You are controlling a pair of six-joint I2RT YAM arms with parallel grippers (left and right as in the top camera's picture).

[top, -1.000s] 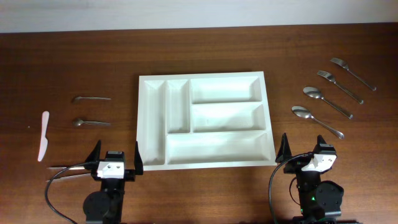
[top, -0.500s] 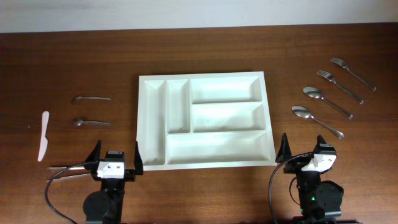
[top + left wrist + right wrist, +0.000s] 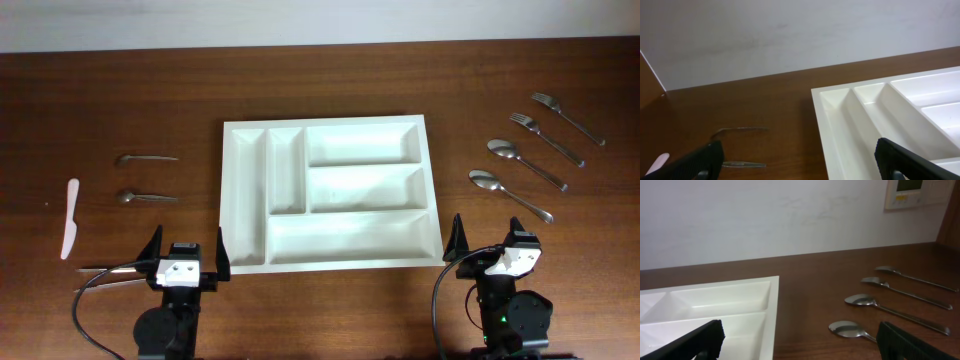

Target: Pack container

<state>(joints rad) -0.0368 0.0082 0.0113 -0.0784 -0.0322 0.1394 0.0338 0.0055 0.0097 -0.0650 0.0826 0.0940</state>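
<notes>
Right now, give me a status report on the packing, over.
Left gripper and right gripper open, empty. Container empty, centred. Forks, spoons right; small spoons, white knife left, none packed. Nothing blocking.

We see a large white rectangular plastic cutlery tray [image 3: 350,235] on a dark reddish-brown counter [image 3: 120,90] with fine, streaky wood grain. The two shiny silver metal spoons [image 3: 515,198] [image 3: 530,167] and two silver metal forks [image 3: 550,142] [image 3: 570,120] gleam grey. We find the two small grey metal teaspoons [image 3: 146,158] [image 3: 147,197] duller. The flat plastic knife [image 3: 70,215] is off-white. The left claw [image 3: 805,162] and right claw [image 3: 807,345] have matte black fingers. The plain wall [image 3: 765,220] is pale grey.
</notes>
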